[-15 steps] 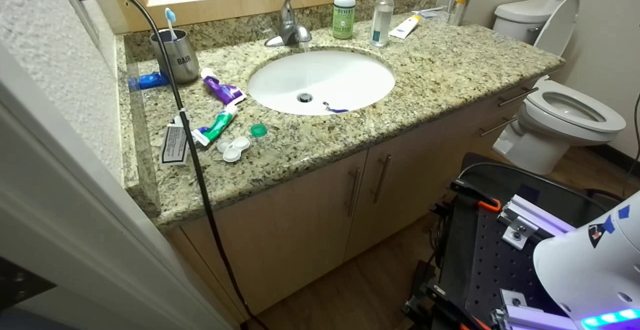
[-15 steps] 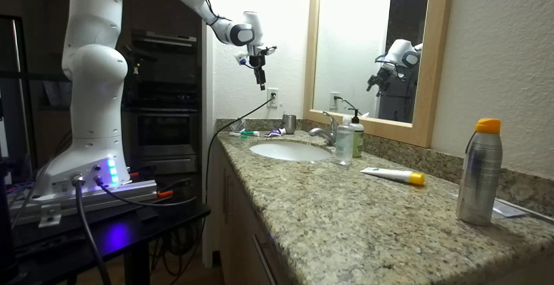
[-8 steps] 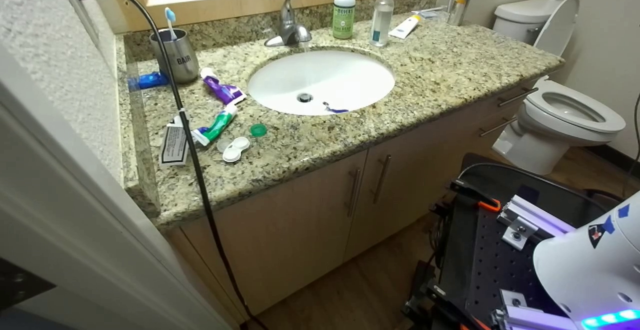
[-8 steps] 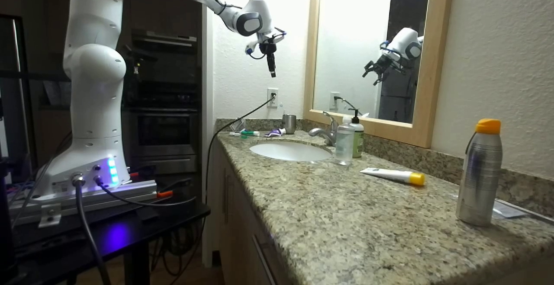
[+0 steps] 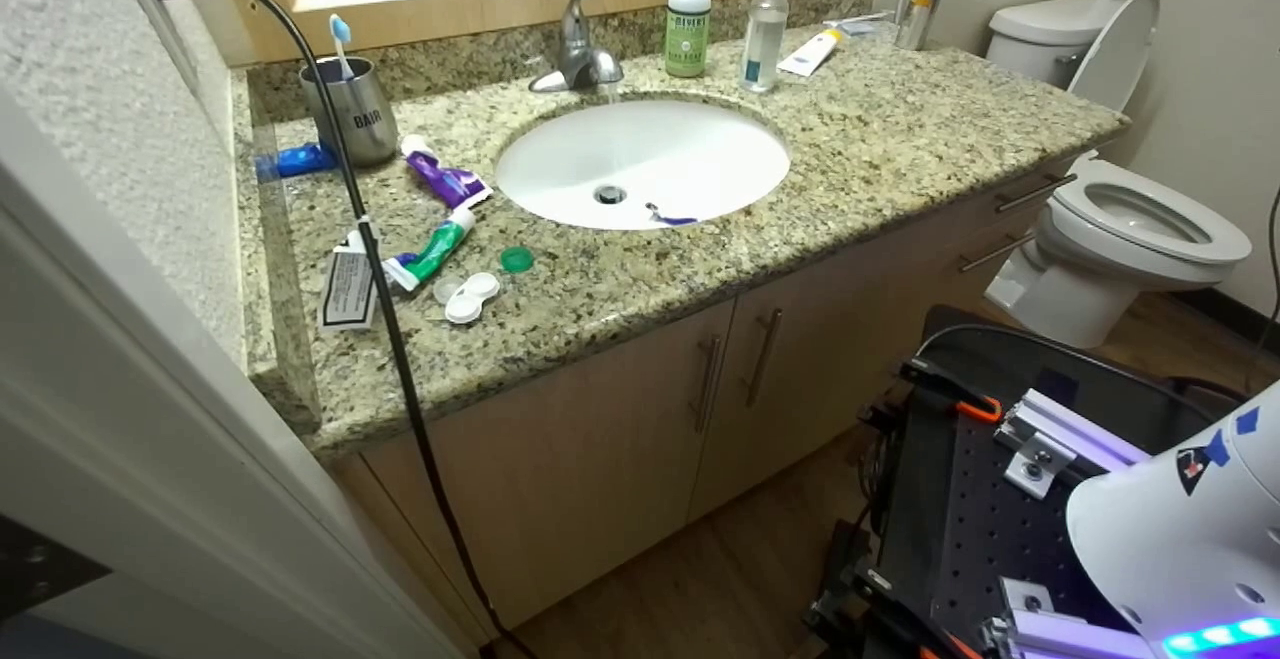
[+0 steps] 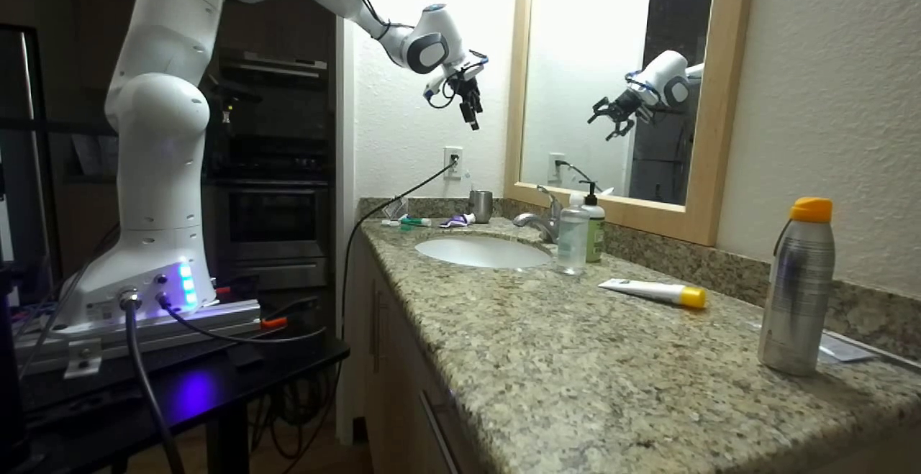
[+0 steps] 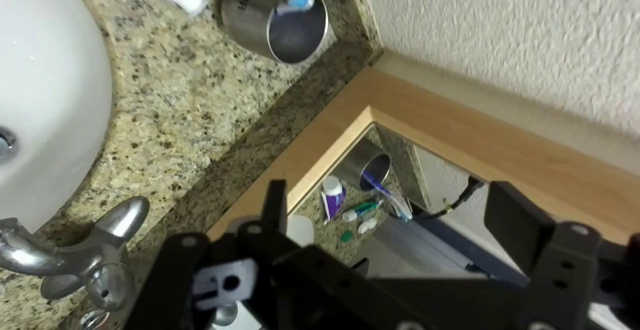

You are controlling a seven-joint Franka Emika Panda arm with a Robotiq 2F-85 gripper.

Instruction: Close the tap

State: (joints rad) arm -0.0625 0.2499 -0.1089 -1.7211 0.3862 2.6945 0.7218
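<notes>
Wrist view: fingers [image 7: 517,227] dark, slightly blurred; tap [image 7: 82,257] to one side carries glare. In an exterior view, wall [image 6: 396,132] behind the fingers is brightly lit.

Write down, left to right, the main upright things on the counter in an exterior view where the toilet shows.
metal cup, tap, green soap bottle, clear bottle, spray can
</notes>
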